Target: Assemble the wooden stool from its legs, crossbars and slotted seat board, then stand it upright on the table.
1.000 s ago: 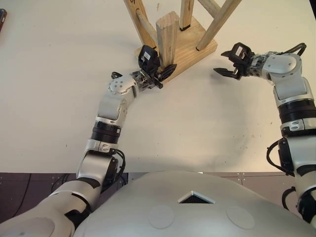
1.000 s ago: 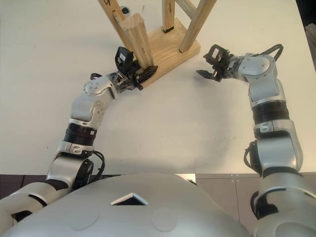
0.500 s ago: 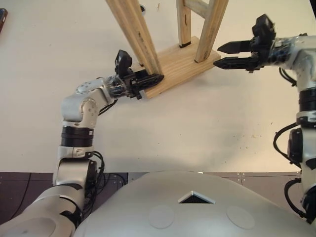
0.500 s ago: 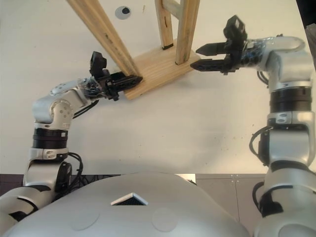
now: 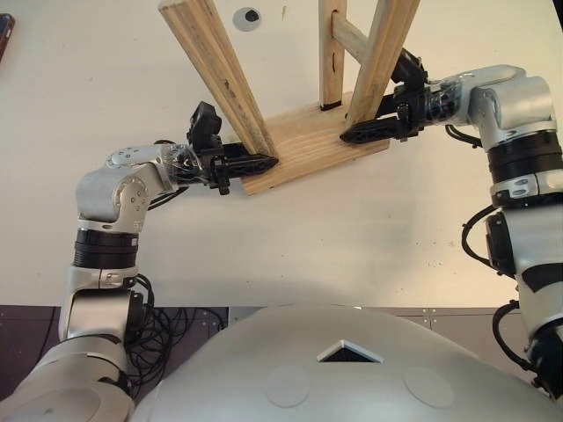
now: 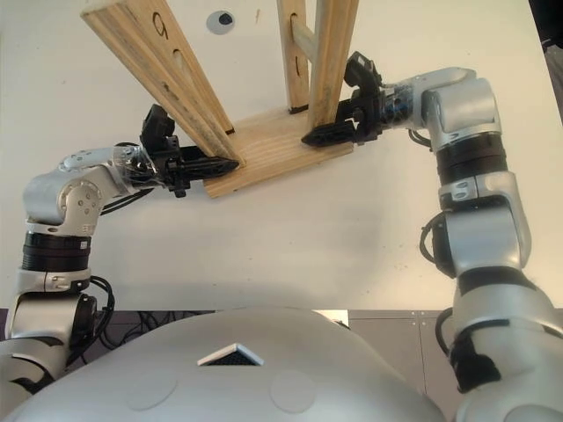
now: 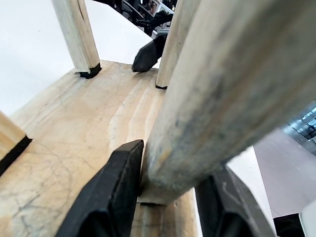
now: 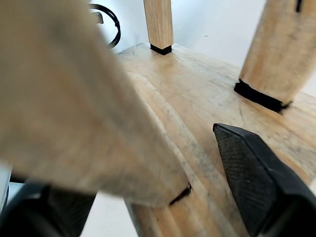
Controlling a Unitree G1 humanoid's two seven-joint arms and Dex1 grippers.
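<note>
Sitting upside down: stool [image 5: 327, 123], its seat board [image 6: 264, 145] tilted, near edge off the table [image 5: 281, 237], legs slanting up toward me
Left gripper [image 5: 266, 161]: clamped on the base of the near-left leg [image 5: 211, 61], a finger pressed to each side, just above the board
Right gripper [image 5: 361, 123]: fingers spread around the foot of the near-right leg [image 5: 387, 44], one pad [image 8: 256, 182] standing clear of the wood
Crossbar [image 5: 352, 40]: joins the near-right leg to the one behind it

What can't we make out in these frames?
- Tops of the legs: cut by the head views' top edge.
- Far finger of the right tool: right wrist view, mostly behind the blurred near leg.
- Underside of the seat board: facing down, away from the cameras.
- Dark round mark on the table: too small.
</note>
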